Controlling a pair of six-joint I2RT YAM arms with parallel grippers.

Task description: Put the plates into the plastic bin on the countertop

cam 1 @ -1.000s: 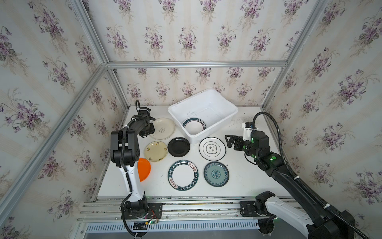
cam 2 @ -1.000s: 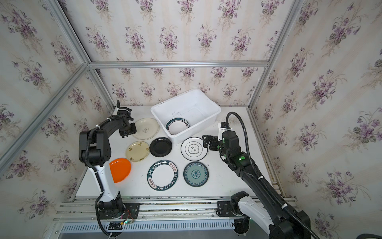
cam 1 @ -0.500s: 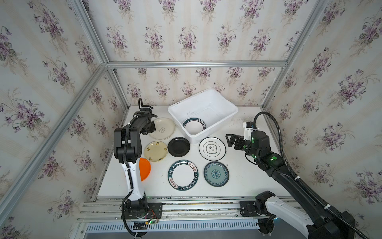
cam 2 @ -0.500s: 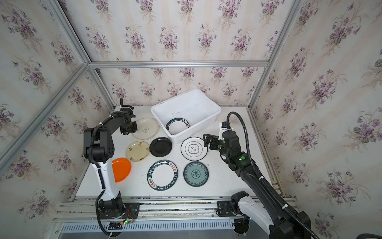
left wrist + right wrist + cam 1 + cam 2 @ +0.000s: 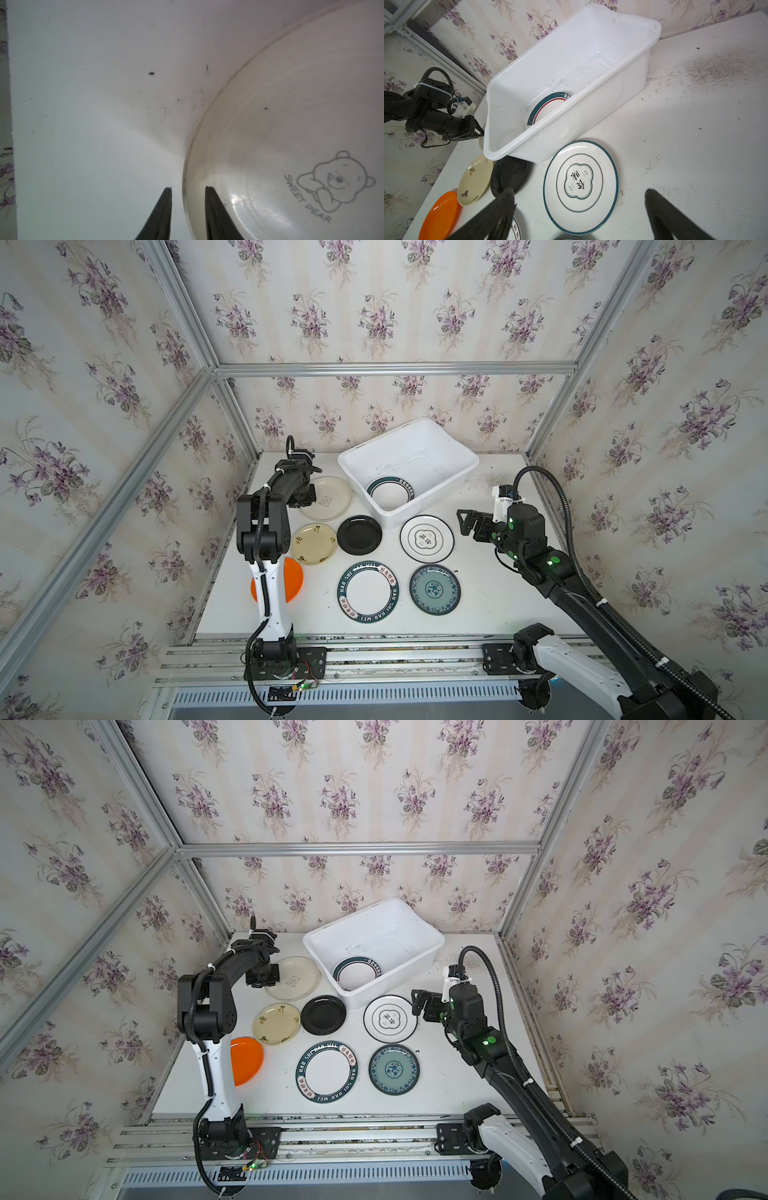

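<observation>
Left gripper has swung onto the cream plate, on the tabletop just beside the plastic bin; jaws narrowing astride its rim, gap visible, nothing pinched yet; grasp imminent; Right gripper jaws wide, empty.

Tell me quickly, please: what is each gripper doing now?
Left gripper: open narrowly, astride the rim of the cream plate, not clamped.
Right gripper: open wide, holding nothing.

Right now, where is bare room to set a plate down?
Free: the table's right side, between the bin, the teal plate and the right wall; also the strip along the front rail. Crowded: the plates in front of the bin, around the black plate.
</observation>
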